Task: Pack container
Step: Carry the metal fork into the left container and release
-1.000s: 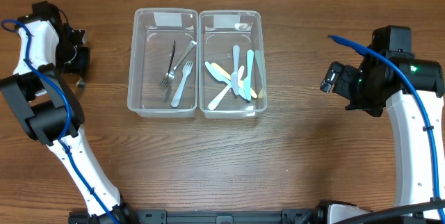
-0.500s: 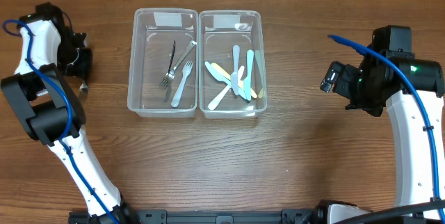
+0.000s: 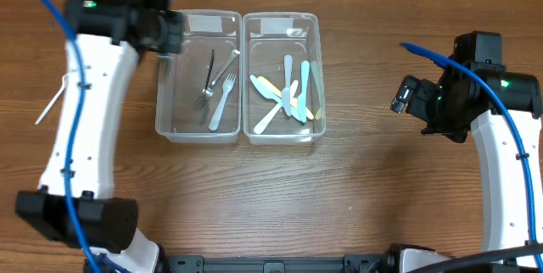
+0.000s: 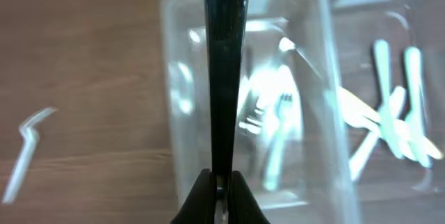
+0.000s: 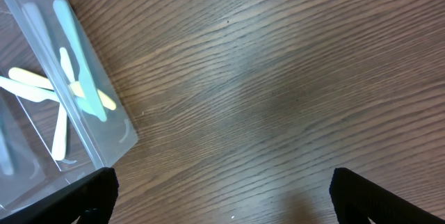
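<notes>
Pinching one end of a slim black plastic utensil (image 4: 223,78), the left gripper (image 4: 220,193) has its jaws closed narrow on the handle, and the piece runs straight out ahead of them in the wrist view. Its far tip is out of frame, so it cannot be told from here whether it is a fork. Beneath it lies the clear plastic left-hand bin (image 3: 159,112), with the gripper hanging over the bin's far left corner rather than its middle. Inside are a black fork (image 3: 209,69) and paler forks (image 3: 222,99). Touching it on the right, the second clear bin (image 3: 321,78) holds pastel plastic knives (image 3: 293,95). A bent white plastic utensil (image 3: 47,108) lies on the wooden counter (image 3: 356,188), well left of both bins and not yet packed. The right gripper (image 5: 222,182) hangs wide open and empty over bare counter beside the knife bin.

The danger appears to be the rim. Let go this near the corner, the long handle could straddle the wall and tip out onto the counter. Held by one end only, the thin piece may also pivot in the jaws and catch the bin's edge on the way down.
</notes>
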`<state>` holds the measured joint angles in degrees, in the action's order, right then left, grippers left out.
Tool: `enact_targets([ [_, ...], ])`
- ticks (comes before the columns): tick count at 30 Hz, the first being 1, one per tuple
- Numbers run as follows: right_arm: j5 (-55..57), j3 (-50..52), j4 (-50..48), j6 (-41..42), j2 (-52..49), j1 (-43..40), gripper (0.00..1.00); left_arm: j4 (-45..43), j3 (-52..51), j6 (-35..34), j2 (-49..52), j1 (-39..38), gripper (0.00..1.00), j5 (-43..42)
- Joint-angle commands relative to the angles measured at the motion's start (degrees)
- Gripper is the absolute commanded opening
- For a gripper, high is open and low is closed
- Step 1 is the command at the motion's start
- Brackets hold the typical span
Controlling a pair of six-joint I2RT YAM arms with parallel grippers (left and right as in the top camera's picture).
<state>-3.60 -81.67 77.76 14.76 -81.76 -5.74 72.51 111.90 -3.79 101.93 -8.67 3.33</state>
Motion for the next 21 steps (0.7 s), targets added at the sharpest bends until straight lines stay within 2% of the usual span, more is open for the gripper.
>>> enact_targets([
  [1, 0.5, -0.1, 0.0, 0.1, 0.6, 0.2, 1.0, 0.3, -0.4, -8.3, 5.9, -4.1, 0.04, 1.1],
  [11, 0.5, -0.1, 0.1, 0.1, 0.6, 0.2, 1.0, 0.7, -0.4, -9.0, 21.2, -6.1, 0.04, 0.5],
  [16, 0.5, -0.1, 0.2, 0.1, 0.6, 0.2, 1.0, 0.4, -0.3, -6.2, 22.8, -6.1, 0.04, 0.1],
  [17, 0.5, -0.1, 0.1, 0.1, 0.6, 0.2, 1.0, 0.4, 0.0, -4.8, 22.3, -6.1, 0.08, 0.1],
  [19, 0.5, -0.1, 0.1, 0.1, 0.6, 0.2, 1.0, 0.9, 0.9, -2.8, 21.4, -6.1, 0.38, 0.1],
  [21, 0.5, -0.1, 0.2, 0.1, 0.6, 0.2, 1.0, 2.0, 2.7, -0.8, 19.9, -5.9, 0.5, 0.5],
])
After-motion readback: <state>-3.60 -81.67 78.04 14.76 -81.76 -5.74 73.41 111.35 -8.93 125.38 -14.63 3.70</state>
